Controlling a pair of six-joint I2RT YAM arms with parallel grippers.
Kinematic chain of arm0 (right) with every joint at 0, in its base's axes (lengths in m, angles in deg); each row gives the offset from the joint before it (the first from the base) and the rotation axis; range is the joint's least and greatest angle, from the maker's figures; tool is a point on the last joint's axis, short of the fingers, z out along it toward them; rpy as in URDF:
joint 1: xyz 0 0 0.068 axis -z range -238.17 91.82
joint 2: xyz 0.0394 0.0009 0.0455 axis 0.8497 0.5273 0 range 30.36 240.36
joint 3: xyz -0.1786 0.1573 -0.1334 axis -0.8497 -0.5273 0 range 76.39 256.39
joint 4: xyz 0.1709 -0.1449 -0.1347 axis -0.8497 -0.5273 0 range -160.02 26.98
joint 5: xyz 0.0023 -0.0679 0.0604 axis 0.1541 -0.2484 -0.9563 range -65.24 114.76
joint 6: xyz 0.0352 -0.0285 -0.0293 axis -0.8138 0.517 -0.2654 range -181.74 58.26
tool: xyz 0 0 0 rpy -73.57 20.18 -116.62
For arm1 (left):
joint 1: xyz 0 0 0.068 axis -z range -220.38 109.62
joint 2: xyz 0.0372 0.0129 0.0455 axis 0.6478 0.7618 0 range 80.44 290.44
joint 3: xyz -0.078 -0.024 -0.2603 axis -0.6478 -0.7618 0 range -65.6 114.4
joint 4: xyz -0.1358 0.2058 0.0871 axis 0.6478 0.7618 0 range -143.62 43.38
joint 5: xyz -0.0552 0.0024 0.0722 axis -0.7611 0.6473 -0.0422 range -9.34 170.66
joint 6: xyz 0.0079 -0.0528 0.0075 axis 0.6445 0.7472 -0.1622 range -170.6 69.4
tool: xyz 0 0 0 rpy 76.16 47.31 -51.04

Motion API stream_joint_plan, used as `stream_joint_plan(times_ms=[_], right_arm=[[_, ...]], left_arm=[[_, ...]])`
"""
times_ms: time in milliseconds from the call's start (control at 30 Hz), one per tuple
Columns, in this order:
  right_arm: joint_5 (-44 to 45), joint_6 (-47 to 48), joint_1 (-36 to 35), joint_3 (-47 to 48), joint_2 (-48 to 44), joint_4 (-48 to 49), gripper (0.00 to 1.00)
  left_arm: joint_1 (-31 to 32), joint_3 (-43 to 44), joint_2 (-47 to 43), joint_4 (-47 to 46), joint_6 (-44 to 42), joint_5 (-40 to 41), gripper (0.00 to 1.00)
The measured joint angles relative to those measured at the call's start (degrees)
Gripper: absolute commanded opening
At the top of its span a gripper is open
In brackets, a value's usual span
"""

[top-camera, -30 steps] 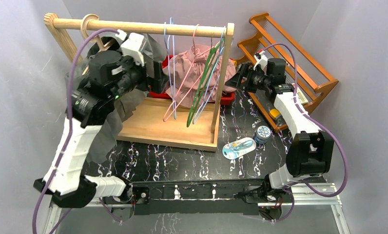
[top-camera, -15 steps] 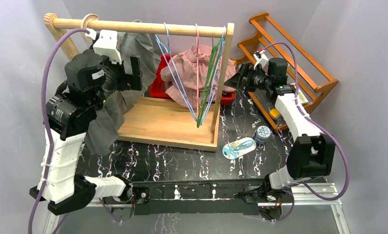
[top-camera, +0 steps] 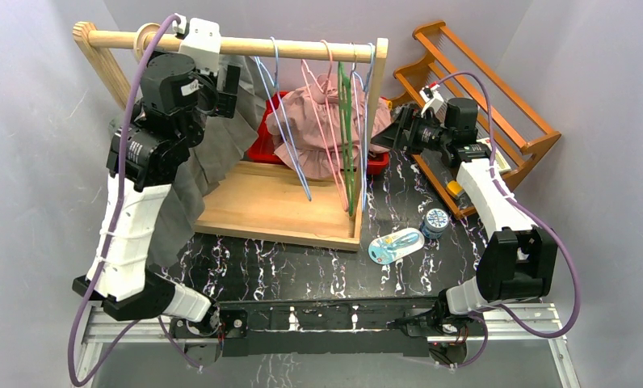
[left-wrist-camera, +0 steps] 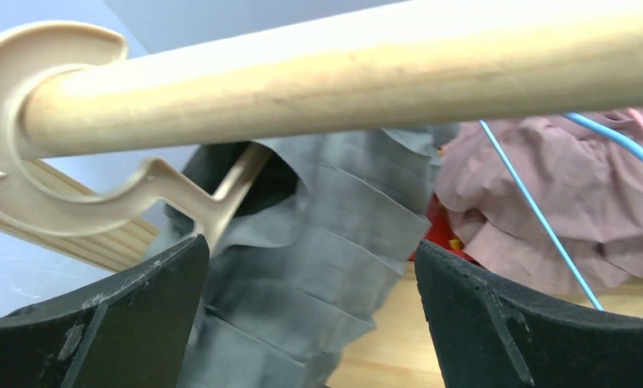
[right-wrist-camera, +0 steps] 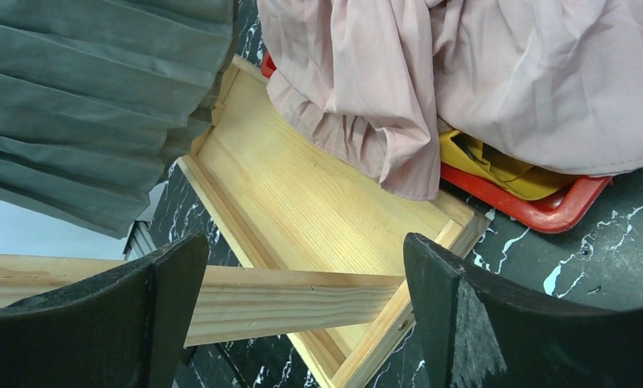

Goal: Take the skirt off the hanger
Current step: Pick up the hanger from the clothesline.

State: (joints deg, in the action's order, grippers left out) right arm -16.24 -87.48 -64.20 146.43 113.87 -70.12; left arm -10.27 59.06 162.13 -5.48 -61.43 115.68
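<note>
Left arm (top-camera: 132, 218): base at lower left of the frame, reaching steeply upward to the upper left.
Left claw (top-camera: 221, 87): pointing right, jaws spread wide.
Right arm (top-camera: 488, 190): base at lower right, elbow folded at right edge, forearm reaching up and left.
Right claw (top-camera: 392, 132): pointing left, jaws spread wide.

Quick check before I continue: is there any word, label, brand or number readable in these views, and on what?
No text is legible in any view.
Small round container: patterned top, any print too small to read.
Clear packet: any print too blurred to read.
</note>
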Motion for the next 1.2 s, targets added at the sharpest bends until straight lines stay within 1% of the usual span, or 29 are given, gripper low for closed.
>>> stream_joint_plan(times_ms=[133,300,467,600,667,733,833,900,967,1033,1133,1200], right_arm=[[-0.35,-0.24,0.00,-0.09,0.00,0.02,0.99],[-0.42,-0.55,0.00,-0.09,-0.02,0.02,0.98],[-0.61,-0.70,0.00,-0.11,-0.07,0.02,0.98],[-0.83,-0.87,0.00,-0.11,-0.11,0.02,0.98],[-0.94,-0.87,0.00,-0.11,-0.11,0.02,0.98],[-1.05,-0.87,0.00,-0.11,-0.11,0.02,0.98],[-1.20,-0.90,0.00,-0.11,-0.11,0.02,0.98],[-1.20,-0.90,0.00,-0.11,-0.11,0.02,0.98],[-1.20,-0.92,0.00,-0.11,-0.11,0.02,0.99],[-1.20,-0.94,0.00,-0.11,-0.11,0.02,0.98],[-1.20,-0.98,0.00,-0.11,-0.11,0.02,0.98],[-1.20,-1.01,0.00,-0.11,-0.11,0.02,0.98]], left_arm=[[-3.93,-1.33,0.00,-3.26,-4.07,0.50,0.98],[-11.52,-5.81,-0.90,-5.42,-5.09,-2.10,0.98],[-16.04,-7.52,-0.33,-5.68,-3.74,-6.67,0.98],[-18.91,-7.69,-0.24,-5.16,0.31,-11.32,0.91],[-19.93,-7.69,-0.24,-4.04,3.08,-14.01,0.86],[-20.50,-7.69,-0.24,-2.97,5.86,-16.87,0.82],[-20.57,-7.69,-0.42,-2.64,8.59,-19.91,0.72],[-20.57,-7.74,-0.63,-2.58,9.99,-21.18,0.62],[-20.57,-7.74,-0.87,-2.47,11.32,-22.73,0.55],[-20.57,-7.78,-1.03,-2.47,12.24,-24.11,0.51],[-20.57,-8.37,-1.14,-2.64,13.09,-25.14,0.39],[-20.57,-8.87,-1.16,-2.67,13.53,-25.27,0.35]])
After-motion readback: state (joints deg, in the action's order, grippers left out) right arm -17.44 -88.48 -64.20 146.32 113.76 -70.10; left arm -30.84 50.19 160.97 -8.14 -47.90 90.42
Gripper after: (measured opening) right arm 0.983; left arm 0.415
